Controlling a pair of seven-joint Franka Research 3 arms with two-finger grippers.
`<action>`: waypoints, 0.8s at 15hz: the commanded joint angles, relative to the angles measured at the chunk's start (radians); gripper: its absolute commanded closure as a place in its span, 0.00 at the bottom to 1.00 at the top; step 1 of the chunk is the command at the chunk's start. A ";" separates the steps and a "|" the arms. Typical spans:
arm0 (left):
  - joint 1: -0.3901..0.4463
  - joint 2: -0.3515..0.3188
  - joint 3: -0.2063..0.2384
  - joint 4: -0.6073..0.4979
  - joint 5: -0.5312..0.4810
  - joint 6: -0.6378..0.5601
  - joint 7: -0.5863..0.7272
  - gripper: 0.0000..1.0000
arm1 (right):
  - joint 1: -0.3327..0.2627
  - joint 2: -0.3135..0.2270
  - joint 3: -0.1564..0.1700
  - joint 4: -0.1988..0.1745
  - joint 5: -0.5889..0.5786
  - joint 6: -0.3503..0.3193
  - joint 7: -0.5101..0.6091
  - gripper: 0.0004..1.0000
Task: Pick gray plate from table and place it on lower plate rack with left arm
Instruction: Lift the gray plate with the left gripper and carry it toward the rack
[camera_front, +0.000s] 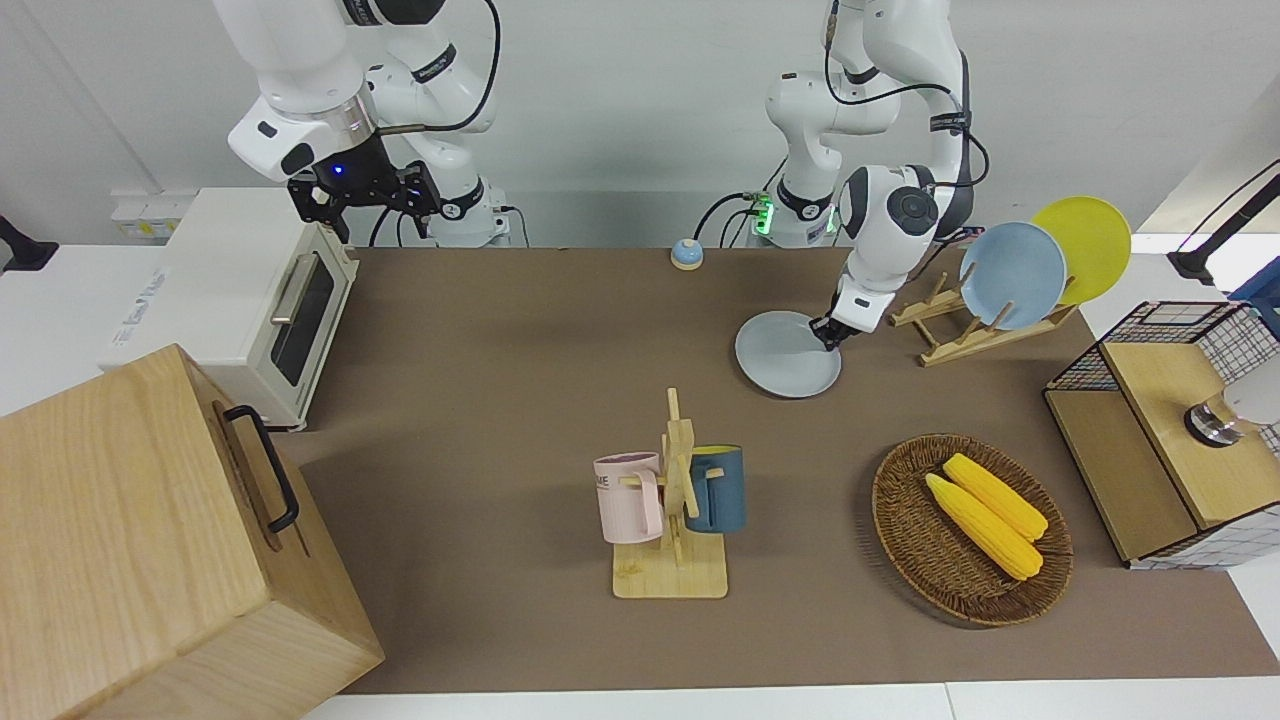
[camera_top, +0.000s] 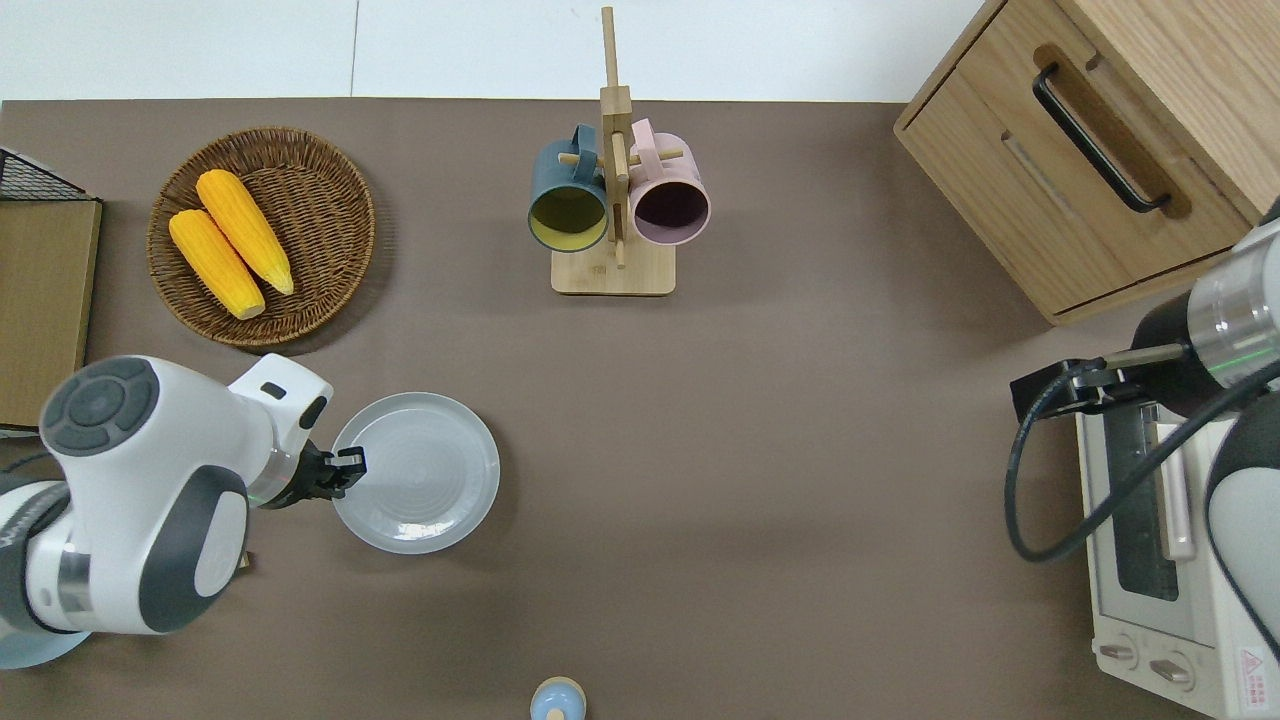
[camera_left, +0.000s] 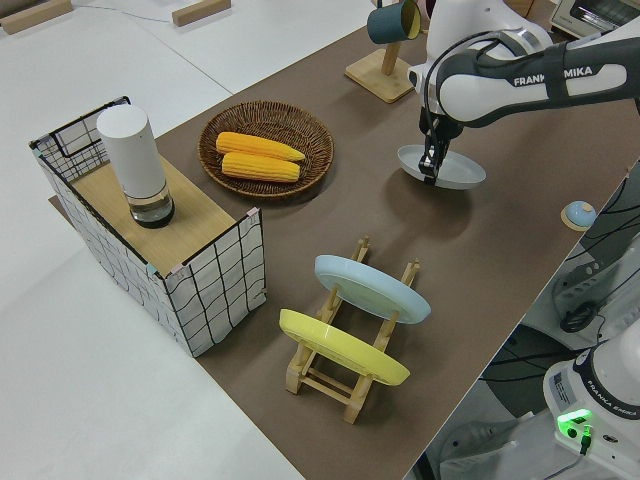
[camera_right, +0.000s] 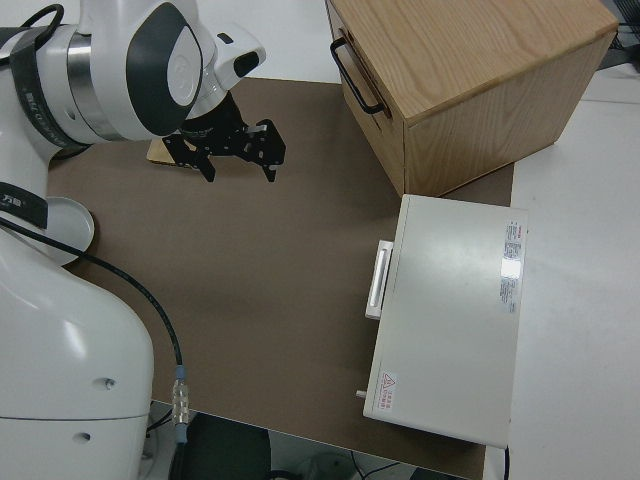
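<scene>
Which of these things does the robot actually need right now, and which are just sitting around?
Needed: gray plate, left gripper gripping its rim, lower plate rack.

Just sitting: blue plate, yellow plate, corn basket, mug stand, toaster oven.

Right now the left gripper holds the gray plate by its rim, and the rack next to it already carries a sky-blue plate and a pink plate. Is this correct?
Not quite. The rack carries a sky-blue plate and a yellow plate, not a pink one, as the left side view shows. The rest stands: the left gripper grips the gray plate by its rim.
</scene>
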 joint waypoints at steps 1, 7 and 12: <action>-0.011 0.006 0.012 0.213 0.005 -0.255 0.000 1.00 | -0.023 -0.002 0.021 0.007 -0.005 -0.011 0.012 0.02; -0.011 -0.007 0.012 0.376 0.063 -0.499 0.005 1.00 | -0.023 -0.004 0.020 0.007 -0.006 -0.011 0.012 0.02; -0.014 -0.019 -0.014 0.408 0.280 -0.648 0.006 1.00 | -0.023 -0.002 0.020 0.007 -0.006 -0.011 0.012 0.02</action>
